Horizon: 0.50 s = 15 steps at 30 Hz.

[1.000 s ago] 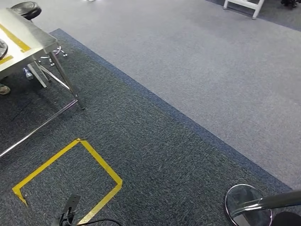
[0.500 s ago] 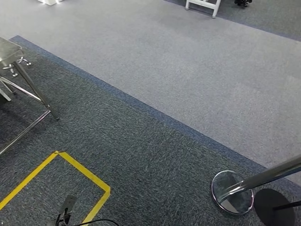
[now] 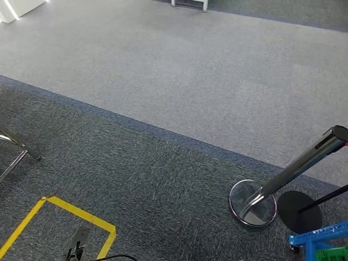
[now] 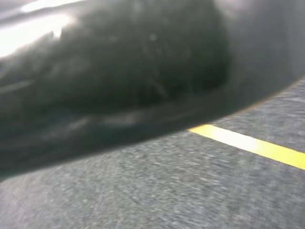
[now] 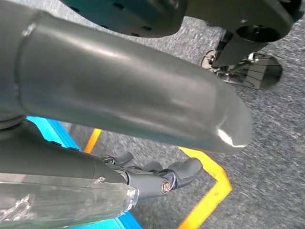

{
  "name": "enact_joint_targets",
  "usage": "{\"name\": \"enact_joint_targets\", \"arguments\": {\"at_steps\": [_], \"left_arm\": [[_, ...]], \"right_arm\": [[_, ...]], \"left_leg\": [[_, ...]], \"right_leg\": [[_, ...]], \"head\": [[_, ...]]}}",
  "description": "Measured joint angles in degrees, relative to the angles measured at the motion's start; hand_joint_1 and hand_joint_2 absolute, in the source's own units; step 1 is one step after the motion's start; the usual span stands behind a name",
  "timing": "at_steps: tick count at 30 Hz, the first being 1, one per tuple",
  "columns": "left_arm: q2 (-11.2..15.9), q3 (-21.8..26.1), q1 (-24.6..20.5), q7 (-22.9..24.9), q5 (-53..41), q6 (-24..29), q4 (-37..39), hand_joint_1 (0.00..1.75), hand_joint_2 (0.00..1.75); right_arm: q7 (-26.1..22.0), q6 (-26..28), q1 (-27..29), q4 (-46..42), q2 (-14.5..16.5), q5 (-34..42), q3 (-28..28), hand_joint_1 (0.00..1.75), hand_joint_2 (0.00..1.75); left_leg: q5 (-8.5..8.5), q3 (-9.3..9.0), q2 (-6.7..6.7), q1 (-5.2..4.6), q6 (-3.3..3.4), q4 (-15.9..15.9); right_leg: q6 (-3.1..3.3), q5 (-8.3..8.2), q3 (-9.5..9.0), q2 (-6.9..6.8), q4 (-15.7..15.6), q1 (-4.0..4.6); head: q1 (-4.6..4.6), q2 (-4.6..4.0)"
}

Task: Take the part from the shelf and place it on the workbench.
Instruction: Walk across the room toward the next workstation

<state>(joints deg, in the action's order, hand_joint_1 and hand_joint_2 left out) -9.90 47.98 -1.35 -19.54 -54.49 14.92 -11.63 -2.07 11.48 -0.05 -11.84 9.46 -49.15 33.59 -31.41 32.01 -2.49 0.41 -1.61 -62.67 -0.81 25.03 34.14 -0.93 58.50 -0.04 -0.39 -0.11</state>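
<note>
No part shows in these frames. A corner of the blue shelf frame [image 3: 318, 236] with a green bin [image 3: 333, 254] sits at the lower right of the head view. In the right wrist view my right hand [image 5: 126, 95] hangs over the carpet, its thick grey thumb held apart from the dark, nearly straight fingers [image 5: 179, 171], with nothing between them. A strip of clear film [image 5: 61, 205] lies by the fingers; I cannot tell what it is. A dark, blurred mass in the left wrist view is my left hand [image 4: 107, 71]; its fingers cannot be made out.
A chrome stanchion [image 3: 303, 160] leans from its round base [image 3: 252, 202], beside a black disc base [image 3: 298, 211]. Yellow floor tape [image 3: 82, 213] marks a square at lower left. A metal table leg [image 3: 16, 145] shows at the left edge. A dark cabled object [image 3: 78, 242] lies near the tape.
The camera has turned right: the metal table and stool have slid out at the left, the stanchion has moved inward, and the blue shelf corner has come into view.
</note>
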Motion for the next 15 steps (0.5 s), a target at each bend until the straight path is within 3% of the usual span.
{"name": "enact_joint_targets", "arguments": {"at_steps": [2, 3, 4, 6, 8, 10, 11, 12, 13, 15], "left_arm": [[-0.03, -0.02, 0.19, 0.0, 0.01, -0.03, 0.0, 0.0, 0.0], [-0.04, -0.02, 0.27, 0.01, 0.02, -0.04, 0.0, 0.0, 0.0], [-0.01, -0.01, 0.3, 0.01, 0.03, -0.04, 0.0, 0.0, 0.0], [0.05, 0.0, 0.25, 0.01, 0.05, -0.04, 0.0, 0.0, 0.0], [-0.03, 0.0, 0.19, 0.0, 0.05, -0.04, 0.02, 0.0, 0.0], [-0.18, -0.01, 0.1, 0.0, 0.05, -0.08, 0.04, 0.0, 0.0], [-0.21, -0.01, 0.04, 0.0, 0.05, -0.09, 0.04, 0.0, 0.0], [-0.24, 0.0, -0.01, 0.0, 0.05, -0.1, 0.04, 0.0, 0.0], [-0.24, 0.03, -0.06, 0.0, 0.04, -0.1, 0.04, 0.0, 0.0], [-0.22, 0.08, -0.07, 0.0, 0.01, -0.08, 0.04, 0.0, 0.0]], "right_arm": [[-0.05, -0.06, -0.21, 0.01, 0.0, -0.01, 0.01, 0.0, 0.0], [-0.08, -0.09, -0.24, 0.02, 0.0, -0.01, 0.0, 0.0, 0.0], [-0.1, -0.11, -0.19, 0.02, 0.0, -0.02, 0.01, 0.0, 0.0], [-0.12, -0.14, -0.07, 0.02, 0.0, -0.03, 0.02, 0.0, 0.0], [-0.16, -0.17, -0.11, 0.02, -0.03, -0.03, 0.01, 0.0, 0.0], [-0.2, -0.16, -0.11, 0.02, -0.06, -0.03, 0.0, 0.0, 0.0], [-0.2, -0.16, 0.02, 0.02, -0.07, -0.03, 0.0, 0.0, 0.0], [-0.2, -0.16, 0.22, 0.03, -0.07, -0.03, 0.0, 0.0, 0.0], [-0.19, -0.16, 0.43, 0.05, -0.07, -0.03, 0.0, 0.0, 0.0], [-0.18, -0.16, 0.39, 0.08, -0.07, -0.03, 0.0, 0.0, 0.0]], "left_leg": [[-3.2, 3.68, 1.9, 0.05, -0.24, -7.48], [-3.77, 5.13, 2.13, 0.08, -0.35, -10.07], [-3.18, 5.74, 2.23, 0.15, -0.45, -10.72], [0.74, 3.99, 2.87, 0.52, -0.76, -5.91], [3.84, 1.11, 5.49, 1.26, -1.16, 1.06], [4.13, 0.04, 7.19, 1.55, -0.88, 3.91], [4.02, 0.0, 6.85, 1.45, -0.37, 4.1], [4.1, -0.01, 6.24, 1.38, 0.09, 4.11], [4.2, -0.06, 5.66, 1.33, 0.59, 4.19], [4.31, -0.13, 4.26, 1.19, 1.34, 4.32]], "right_leg": [[0.22, -0.04, 0.06, 1.66, -0.04, -0.08], [0.23, -0.04, 0.04, 2.55, -0.03, -0.1], [0.19, -0.07, 0.02, 3.46, -0.02, -0.17], [-0.16, -0.15, -0.04, 5.26, 0.04, -0.45], [-0.89, -0.16, 0.32, 6.89, 0.47, -0.57], [-1.67, -0.28, 0.95, 8.14, 0.69, -0.61], [-2.03, -0.43, 1.3, 8.71, 0.57, -0.75], [-2.34, -0.59, 1.5, 9.02, 0.35, -0.89], [-2.56, -0.39, 1.83, 8.16, 0.66, -0.9], [-2.78, 1.98, 3.83, 4.79, 4.64, -0.75]], "head": [[-0.21, 0.0], [-0.25, 0.0], [-0.24, 0.0], [-0.24, 0.0], [-0.41, 0.0], [-0.61, 0.0], [-0.65, 0.0], [-0.67, 0.0], [-0.6, 0.0], [-0.27, 0.0]]}}
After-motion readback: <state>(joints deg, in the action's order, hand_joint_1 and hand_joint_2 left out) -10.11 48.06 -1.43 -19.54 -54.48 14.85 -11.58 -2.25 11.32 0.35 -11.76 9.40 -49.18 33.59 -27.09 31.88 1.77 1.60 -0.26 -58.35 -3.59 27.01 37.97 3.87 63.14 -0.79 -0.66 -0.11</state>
